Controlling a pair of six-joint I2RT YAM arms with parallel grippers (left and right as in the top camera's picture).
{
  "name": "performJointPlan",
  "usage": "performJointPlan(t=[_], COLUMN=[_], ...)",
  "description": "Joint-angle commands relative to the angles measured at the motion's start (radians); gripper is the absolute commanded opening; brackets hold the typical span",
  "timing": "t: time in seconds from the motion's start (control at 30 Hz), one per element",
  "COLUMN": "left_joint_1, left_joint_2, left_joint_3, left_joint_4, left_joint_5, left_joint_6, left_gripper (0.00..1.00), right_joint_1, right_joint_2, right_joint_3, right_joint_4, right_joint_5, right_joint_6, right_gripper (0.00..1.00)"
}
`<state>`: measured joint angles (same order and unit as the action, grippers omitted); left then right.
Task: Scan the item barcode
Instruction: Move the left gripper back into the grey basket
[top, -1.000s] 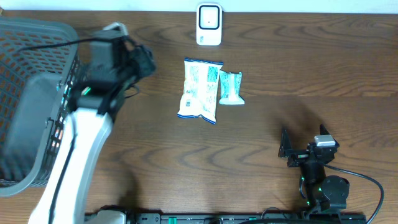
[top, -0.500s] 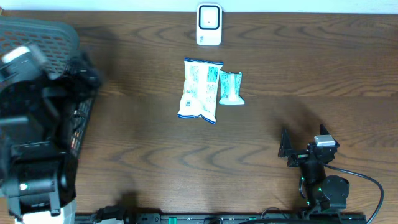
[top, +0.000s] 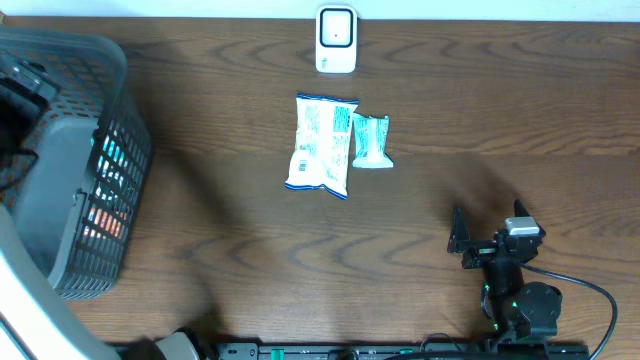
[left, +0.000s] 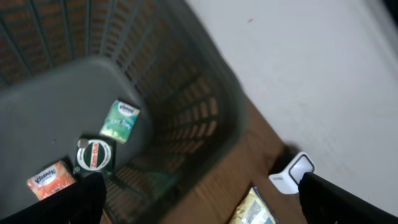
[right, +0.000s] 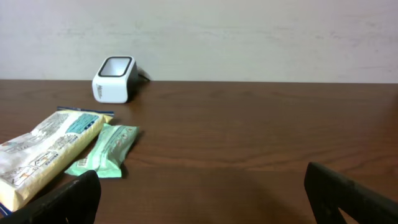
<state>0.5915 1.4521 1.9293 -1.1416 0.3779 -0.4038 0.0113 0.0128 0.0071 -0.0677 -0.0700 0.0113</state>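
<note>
Seen from above, the white box-shaped barcode scanner (top: 336, 40) stands at the top centre, right at the far edge of the dark wood-grain table (top: 230, 230), where the pale wall begins. Just below it lies the white and blue snack packet (top: 322, 145), lengthwise down the frame. The small pale green packet (top: 371, 141) is pressed along its right edge. Neither packet touches the scanner.

The grey plastic mesh basket (top: 112, 150) fills the left side, its rim cut off by the frame. A broad strip of bare wood separates it from the packets.

The left gripper (left: 202, 190) hangs above the basket with its two dark fingers spread to opposite sides of the left wrist view, and nothing is between them. Below it on the basket floor lie a green tissue pack (left: 120, 121), a round dark green and white item (left: 94, 155) and an orange pack (left: 50, 177).

The right gripper (right: 205, 193) sits low at the lower right of the overhead view, spread equally wide and holding nothing. Open tabletop runs from it to the packets, and the whole right half of the table is bare wood
</note>
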Motion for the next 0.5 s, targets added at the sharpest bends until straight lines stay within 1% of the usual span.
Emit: performJointPlan(t=[0.0, 0.13, 0.23, 0.37, 0.4, 0.47], left_joint_1=[0.030, 0.039, 0.039, 0.039, 0.039, 0.039], left_joint_2=[0.048, 0.085, 0.117, 0.158, 0.166, 0.186], left_joint_3=[0.023, 0.016, 0.016, 0.012, 0.010, 0.005], left_joint_4=[-0.030, -0.045, -0.093, -0.203, -0.219, -0.241], left_joint_5=[0.055, -0.061, -0.169, -0.433, -0.469, -0.492], left_joint_6=[0.030, 0.028, 0.008, -0.196, -0.223, -0.250], left_gripper=[0.98, 0.98, 0.98, 0.98, 0.98, 0.98], right_joint_1=[-0.005, -0.005, -0.005, -0.005, -0.005, -0.005], right_joint_2=[-0.005, -0.005, -0.005, -0.005, -0.005, -0.005], right_joint_3=[-0.001, -0.001, -0.001, -0.001, -0.001, -0.001], right_joint_4=[-0.004, -0.004, -0.004, -0.004, -0.004, -0.004], right_joint_5=[0.008, 0.008, 0.008, 0.008, 0.008, 0.008], right_joint_6=[0.010, 0.010, 0.010, 0.010, 0.010, 0.010], right_gripper=[0.99, 0.99, 0.99, 0.99, 0.99, 0.99])
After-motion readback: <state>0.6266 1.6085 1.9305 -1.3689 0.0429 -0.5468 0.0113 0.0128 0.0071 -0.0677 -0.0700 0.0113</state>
